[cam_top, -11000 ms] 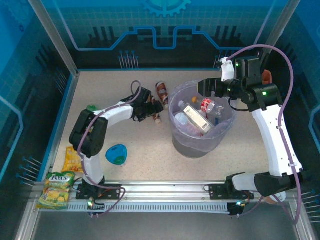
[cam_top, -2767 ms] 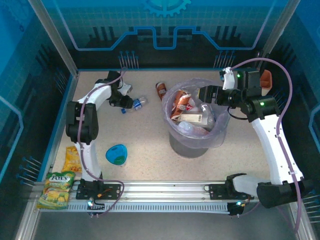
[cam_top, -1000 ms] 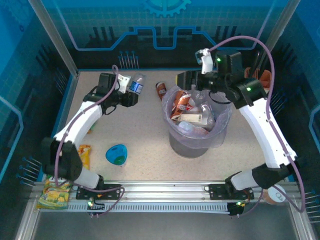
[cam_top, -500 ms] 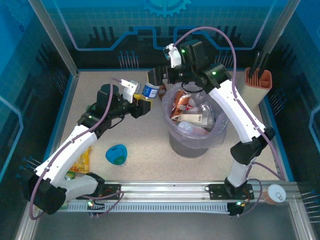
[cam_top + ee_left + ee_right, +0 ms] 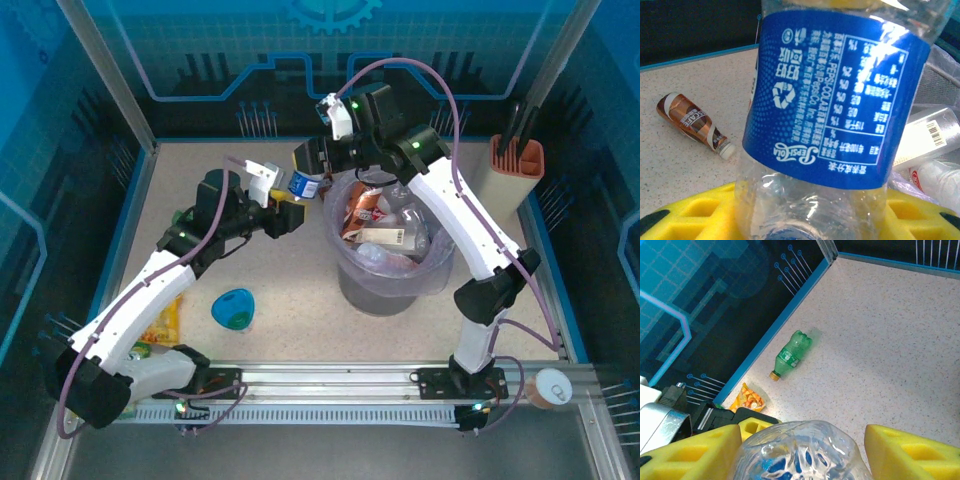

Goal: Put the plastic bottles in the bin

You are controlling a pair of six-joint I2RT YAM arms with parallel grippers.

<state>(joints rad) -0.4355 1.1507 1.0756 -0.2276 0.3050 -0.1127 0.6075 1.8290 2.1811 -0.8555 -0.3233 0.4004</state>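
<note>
While the left gripper [image 5: 288, 213] is opening around the blue-labelled bottle [image 5: 303, 184] beside the bin [image 5: 372, 290], the right gripper [image 5: 312, 160] is bracketing its other end, whether clamped I cannot tell, so this handover is probably at the left release.

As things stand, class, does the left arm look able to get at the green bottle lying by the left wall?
Probably not yet. The left gripper is just opening around the blue-labelled bottle, held beside the bin, so its jaws are taken. The green bottle lies on open table, nothing blocking it.
</note>
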